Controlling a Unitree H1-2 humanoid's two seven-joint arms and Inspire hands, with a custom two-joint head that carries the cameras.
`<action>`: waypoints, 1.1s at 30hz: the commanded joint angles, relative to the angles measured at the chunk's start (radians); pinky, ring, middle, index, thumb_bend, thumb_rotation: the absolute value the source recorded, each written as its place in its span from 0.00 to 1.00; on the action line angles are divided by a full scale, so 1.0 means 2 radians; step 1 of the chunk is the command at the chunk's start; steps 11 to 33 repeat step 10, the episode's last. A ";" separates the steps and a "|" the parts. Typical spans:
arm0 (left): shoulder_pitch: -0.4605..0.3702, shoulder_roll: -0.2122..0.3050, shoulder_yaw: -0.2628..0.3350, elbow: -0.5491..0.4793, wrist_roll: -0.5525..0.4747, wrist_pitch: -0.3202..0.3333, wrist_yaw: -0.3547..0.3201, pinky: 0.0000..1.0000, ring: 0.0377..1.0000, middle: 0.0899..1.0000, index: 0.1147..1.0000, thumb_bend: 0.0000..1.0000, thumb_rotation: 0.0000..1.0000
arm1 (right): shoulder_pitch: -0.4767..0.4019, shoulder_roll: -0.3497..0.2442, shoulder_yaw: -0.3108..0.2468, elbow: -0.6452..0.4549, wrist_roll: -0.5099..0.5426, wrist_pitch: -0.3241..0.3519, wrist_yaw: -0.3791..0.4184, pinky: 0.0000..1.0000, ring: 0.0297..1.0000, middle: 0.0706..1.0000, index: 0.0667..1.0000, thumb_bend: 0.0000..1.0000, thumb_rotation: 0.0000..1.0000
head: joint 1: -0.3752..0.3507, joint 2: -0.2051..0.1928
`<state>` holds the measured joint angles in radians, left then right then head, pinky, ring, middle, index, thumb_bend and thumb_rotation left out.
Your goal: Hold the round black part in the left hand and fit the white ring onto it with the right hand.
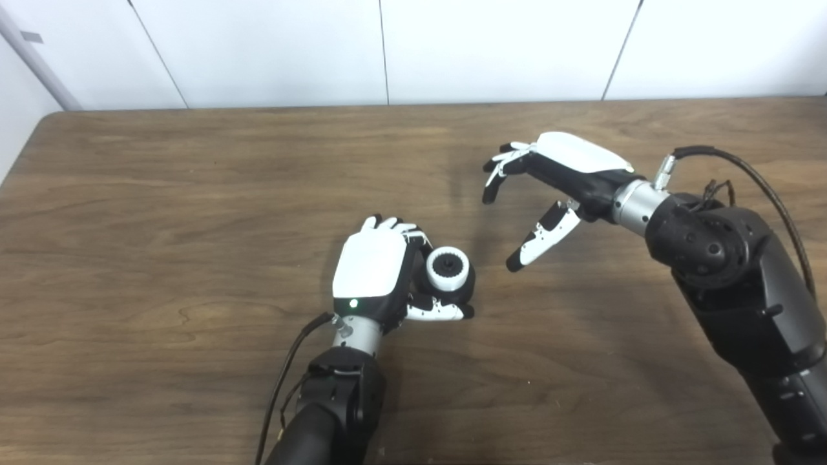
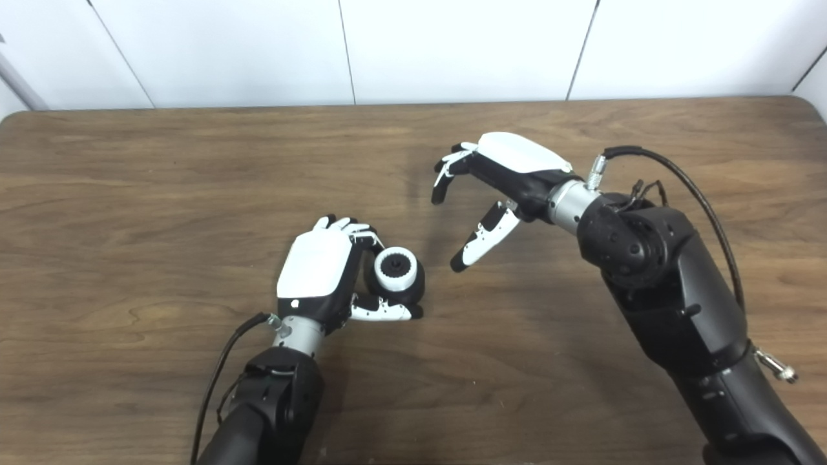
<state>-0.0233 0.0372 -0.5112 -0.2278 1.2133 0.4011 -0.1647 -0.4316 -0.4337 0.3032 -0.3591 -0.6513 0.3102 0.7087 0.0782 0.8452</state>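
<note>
A brown wood-grain table (image 1: pixel 194 194) stood before a white panelled wall (image 1: pixel 271 51) with thin dark seams between its panels

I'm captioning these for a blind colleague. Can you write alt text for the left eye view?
The left hand grips a round black part with a white ring already on it, low over a wooden table. The right hand hovers open to the right of the part, holding nothing.

We see the part (image 1: pixel 452 284) with the ring (image 1: pixel 447 269) on it, in the left hand (image 1: pixel 381 271). The right hand (image 1: pixel 555 184) lies behind and to its right, apart, over the table (image 1: pixel 161 226).
</note>
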 commanded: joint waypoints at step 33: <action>0.008 0.006 -0.006 0.023 -0.019 0.004 -0.058 0.94 0.90 0.85 0.79 0.88 0.23 | -0.015 -0.002 -0.008 -0.006 -0.005 -0.001 -0.017 0.96 0.95 0.86 0.62 1.00 0.28 | 0.001 -0.003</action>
